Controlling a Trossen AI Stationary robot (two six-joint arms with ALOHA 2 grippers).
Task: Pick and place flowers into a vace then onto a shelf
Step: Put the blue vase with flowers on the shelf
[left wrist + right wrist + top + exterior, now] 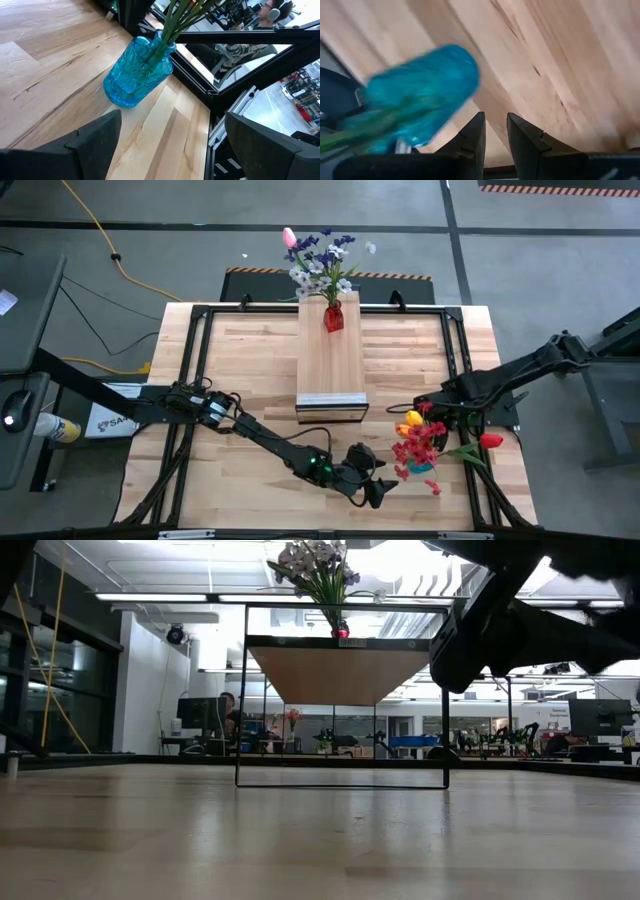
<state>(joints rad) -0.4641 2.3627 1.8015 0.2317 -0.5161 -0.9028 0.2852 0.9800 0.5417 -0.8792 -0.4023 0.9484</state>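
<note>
A blue glass vase (pixel 135 75) stands on its base on the table near the right edge. It holds red, orange and yellow tulips (pixel 418 438) on green stems (pixel 172 22). One red tulip (pixel 490 441) leans out toward the right. My left gripper (pixel 172 145) is open, a short way to the vase's left (pixel 378 488) and pointing at it. My right gripper (pixel 496 125) hovers just beyond the vase (pixel 420 95), tilted down, fingers nearly together with nothing between them. On the far end of the shelf (pixel 330 365), a red vase (pixel 334 317) holds purple and white sprays (pixel 322 260).
A black metal frame (pixel 455 350) runs around the tabletop, and its bar (pixel 200 82) passes close behind the blue vase. The raised shelf stands in the table's middle, seen from below in the low view (pixel 340 670). Bare wood (pixel 240 380) lies left of the shelf.
</note>
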